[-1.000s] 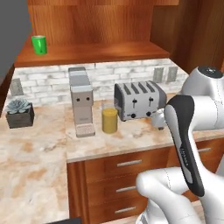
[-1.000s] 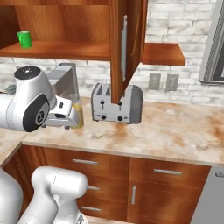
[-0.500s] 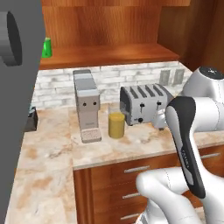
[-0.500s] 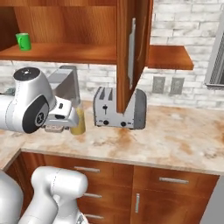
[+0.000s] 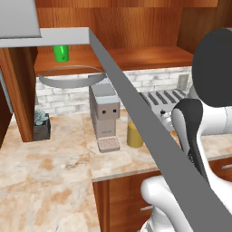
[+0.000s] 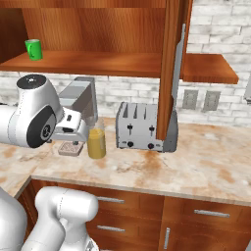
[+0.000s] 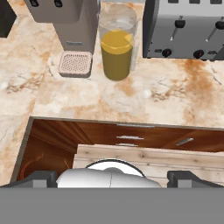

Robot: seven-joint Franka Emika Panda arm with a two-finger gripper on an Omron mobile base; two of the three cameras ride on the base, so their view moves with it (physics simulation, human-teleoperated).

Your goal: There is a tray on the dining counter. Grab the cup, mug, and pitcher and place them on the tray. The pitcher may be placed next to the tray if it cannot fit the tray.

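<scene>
The pitcher, clear glass with amber liquid, stands upright on the kitchen counter between a coffee machine and a toaster; it also shows in the base views. My gripper is open and empty. It looks down from in front of the counter's edge, well short of the pitcher. The green mug sits on the wooden shelf high at the left. The tray, the cup and the dining counter are out of view.
A grey coffee machine and a steel toaster flank the pitcher. An open cabinet door hangs over the toaster. A potted plant stands at the left. A grey slanted edge crosses the left base view.
Both base views have shifted, so the base has driven; the counter, pitcher and shelf now look nearer. The things themselves have not moved and the gripper stays open.
</scene>
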